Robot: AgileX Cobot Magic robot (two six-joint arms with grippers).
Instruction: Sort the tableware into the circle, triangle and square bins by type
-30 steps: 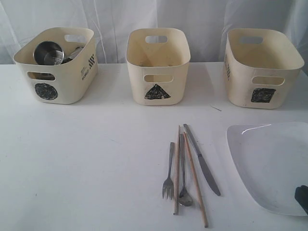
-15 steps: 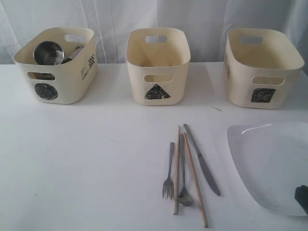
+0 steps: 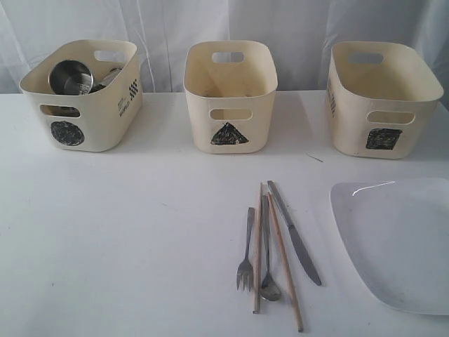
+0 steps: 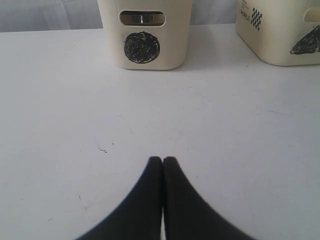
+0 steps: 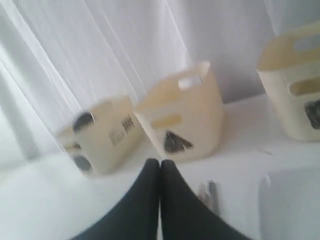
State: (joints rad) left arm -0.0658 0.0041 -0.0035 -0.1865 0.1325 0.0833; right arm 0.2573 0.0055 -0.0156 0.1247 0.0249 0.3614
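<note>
Steel vessel (image 3: 70,76) sits in the circle bin (image 3: 91,116), left of the triangle bin (image 3: 200,119) in the exterior view. That bin and the square bin (image 3: 351,126) to its right show nothing inside. Cutlery looks like the next step: fork (image 3: 246,253), spoon (image 3: 268,263), knife (image 3: 295,235) and chopsticks (image 3: 284,263) lie bunched just in front of the triangle bin, plate (image 3: 400,239) further right. Left gripper (image 4: 162,159) and right gripper (image 5: 160,161) are both closed on nothing. You'd need to open one and take an outer piece first, since they lie touching.

Cream bins (image 3: 200,105) w/ blk scribbled marks (image 3: 229,135); wht plate (image 3: 400,246).
</note>
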